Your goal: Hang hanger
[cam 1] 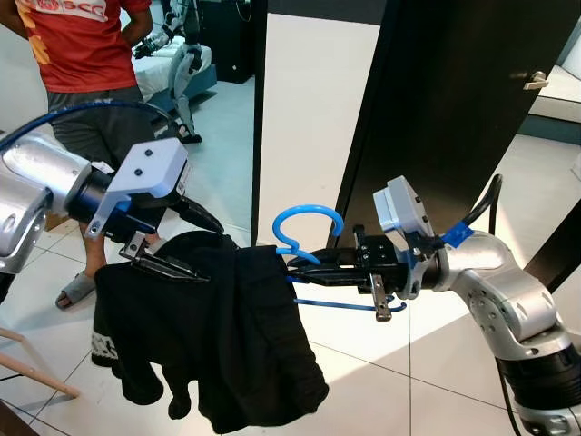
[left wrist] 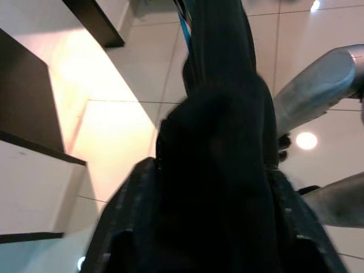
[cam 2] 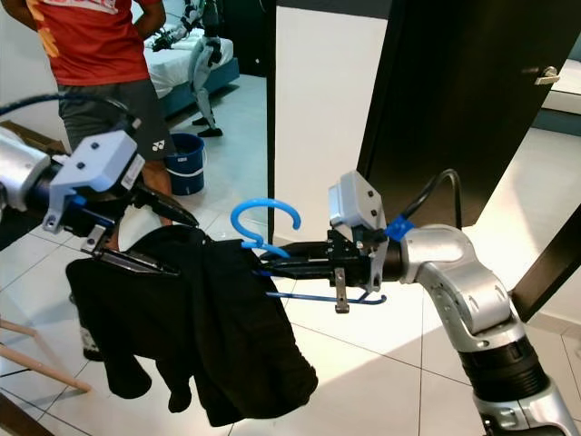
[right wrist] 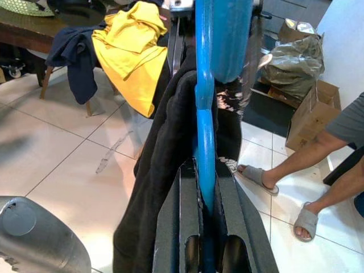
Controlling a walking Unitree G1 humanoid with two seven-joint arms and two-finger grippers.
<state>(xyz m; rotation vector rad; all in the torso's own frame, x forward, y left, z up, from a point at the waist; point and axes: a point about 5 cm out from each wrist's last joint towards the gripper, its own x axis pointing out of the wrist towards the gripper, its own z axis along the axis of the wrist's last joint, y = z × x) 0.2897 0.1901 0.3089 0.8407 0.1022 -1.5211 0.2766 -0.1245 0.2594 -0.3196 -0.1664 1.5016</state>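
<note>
A blue plastic hanger [cam 1: 309, 221] is held in the air, hook upward, with a black garment [cam 1: 227, 345] draped over it and hanging down. My right gripper [cam 1: 298, 266] comes in from the right and is shut on the hanger just below the hook; in the right wrist view the blue bar [right wrist: 205, 131] runs between its fingers [right wrist: 185, 222]. My left gripper [cam 1: 186, 247] is open around the garment's left shoulder, one finger above the cloth and one below. In the left wrist view black cloth [left wrist: 222, 170] fills the gap between its fingers.
A person in a red shirt [cam 1: 86, 45] and sandals stands close at the left. A dark door [cam 1: 454, 100] and a white wall panel [cam 1: 309, 109] are straight ahead. A blue bucket [cam 2: 186, 162] and a wooden leg [cam 1: 36, 374] are on the left.
</note>
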